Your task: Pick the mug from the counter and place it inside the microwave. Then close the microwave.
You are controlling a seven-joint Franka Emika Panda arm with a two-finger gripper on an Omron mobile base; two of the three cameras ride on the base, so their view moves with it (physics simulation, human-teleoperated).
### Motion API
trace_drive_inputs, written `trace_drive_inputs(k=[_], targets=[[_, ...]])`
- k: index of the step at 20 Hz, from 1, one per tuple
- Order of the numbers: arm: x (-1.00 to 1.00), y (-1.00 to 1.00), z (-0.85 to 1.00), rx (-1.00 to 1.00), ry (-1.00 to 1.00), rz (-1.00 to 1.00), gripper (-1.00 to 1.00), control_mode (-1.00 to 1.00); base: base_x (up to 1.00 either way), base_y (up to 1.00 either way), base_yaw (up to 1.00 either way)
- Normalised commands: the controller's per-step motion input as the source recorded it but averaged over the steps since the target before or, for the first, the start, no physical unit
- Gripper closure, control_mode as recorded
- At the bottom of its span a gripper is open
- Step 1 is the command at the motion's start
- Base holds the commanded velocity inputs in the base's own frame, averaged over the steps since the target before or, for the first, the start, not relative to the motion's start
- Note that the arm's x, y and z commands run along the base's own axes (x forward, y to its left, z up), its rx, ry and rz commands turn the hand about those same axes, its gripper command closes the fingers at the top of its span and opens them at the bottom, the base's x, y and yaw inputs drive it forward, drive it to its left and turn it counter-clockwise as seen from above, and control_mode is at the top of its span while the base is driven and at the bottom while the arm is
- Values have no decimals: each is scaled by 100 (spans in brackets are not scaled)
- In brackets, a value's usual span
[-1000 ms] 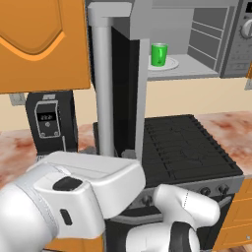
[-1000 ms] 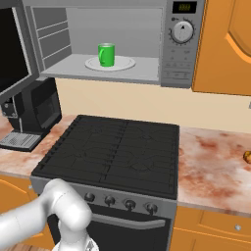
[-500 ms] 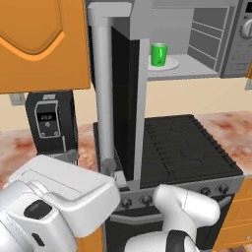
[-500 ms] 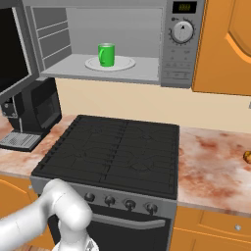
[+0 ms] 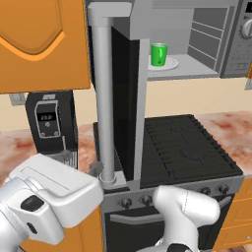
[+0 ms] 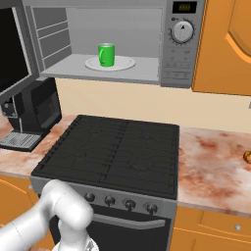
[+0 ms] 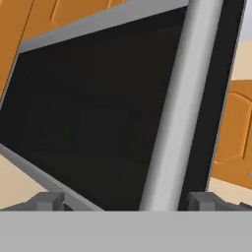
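Mug bright green; microwave grey, dark glass door; counter pinkish-beige, reddish-brown blotches.

counter: stove top set mid-run, coffee machine at left, small orange-brown lump at far right edge; mug upright on microwave turntable plate
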Motion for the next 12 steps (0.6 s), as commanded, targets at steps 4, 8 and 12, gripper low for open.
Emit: trace_drive_inputs(k=[4, 8, 12], targets=[[42, 8, -16, -1, 0, 0, -100, -100, 0, 0, 0], [44, 0, -4, -1, 0, 0, -100, -100, 0, 0, 0], [28, 0, 0, 0, 0, 0, -100, -100, 0, 0, 0]])
